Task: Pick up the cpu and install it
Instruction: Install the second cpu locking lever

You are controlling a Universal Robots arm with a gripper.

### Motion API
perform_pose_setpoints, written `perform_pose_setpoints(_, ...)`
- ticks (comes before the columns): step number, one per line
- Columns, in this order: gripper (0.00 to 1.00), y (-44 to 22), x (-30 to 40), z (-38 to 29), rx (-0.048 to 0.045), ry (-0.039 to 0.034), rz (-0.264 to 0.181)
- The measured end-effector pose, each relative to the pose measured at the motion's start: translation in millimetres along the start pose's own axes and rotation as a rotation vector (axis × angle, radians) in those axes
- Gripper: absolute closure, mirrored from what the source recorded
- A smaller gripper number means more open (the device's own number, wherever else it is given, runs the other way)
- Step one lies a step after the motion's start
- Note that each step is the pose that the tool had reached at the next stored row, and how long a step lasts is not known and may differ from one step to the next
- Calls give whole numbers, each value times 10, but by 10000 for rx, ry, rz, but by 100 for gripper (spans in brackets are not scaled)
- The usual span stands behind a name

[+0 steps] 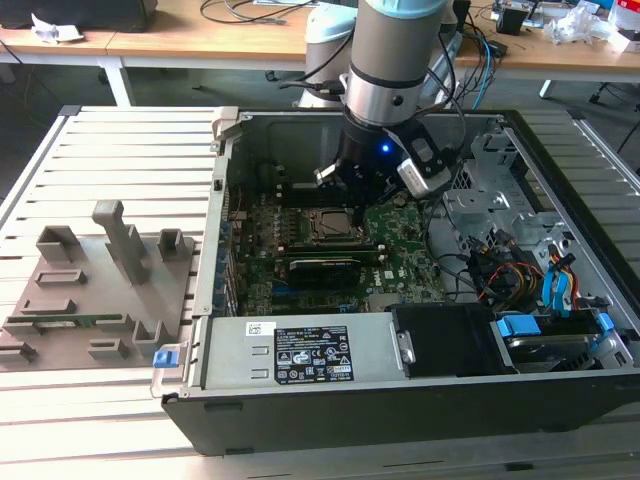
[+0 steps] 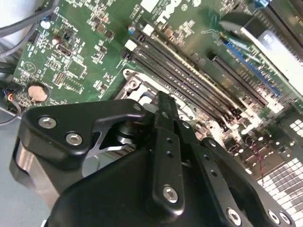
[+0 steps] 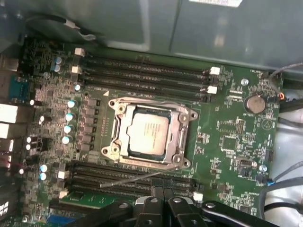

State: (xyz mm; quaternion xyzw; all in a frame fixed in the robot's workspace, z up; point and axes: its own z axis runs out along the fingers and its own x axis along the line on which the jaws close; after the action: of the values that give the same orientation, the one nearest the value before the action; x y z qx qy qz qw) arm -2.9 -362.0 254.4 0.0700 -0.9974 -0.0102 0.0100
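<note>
The cpu [image 3: 149, 132], a silver-grey square chip, lies flat inside the metal-framed socket [image 3: 183, 138] on the green motherboard [image 3: 232, 142]. In the exterior view the cpu [image 1: 331, 224] sits in the middle of the open computer case, and my gripper [image 1: 338, 188] hangs just above and slightly behind it. The black fingers [image 3: 152, 208] are together with nothing between them. In the second wrist view my gripper [image 2: 165, 106] covers most of the socket [image 2: 135, 87].
Memory slots [image 3: 142, 75] run on both sides of the socket. The case wall [image 1: 215, 200] stands at the exterior view's left, with a grey slotted tray [image 1: 90, 290] outside it. The power supply [image 1: 310, 350] is in front; cables and a drive cage [image 1: 520, 230] crowd the right.
</note>
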Motion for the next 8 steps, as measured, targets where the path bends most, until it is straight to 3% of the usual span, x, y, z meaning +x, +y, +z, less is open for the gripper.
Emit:
perform_pose_setpoints(2, 89, -81, 17, -1, -283, -39, -6)
perform_pose_setpoints(3, 89, -138, 29, -1, -697, -98, -17)
perform_pose_setpoints(4, 89, -170, 36, 1, -1010, -142, -23)
perform_pose_setpoints(5, 89, -223, 52, 2, -1202, -169, -26)
perform_pose_setpoints(7, 89, -263, 113, 12, -1214, -171, -26)
perform_pose_setpoints(8, 89, -258, 175, 37, -1218, -171, -29)
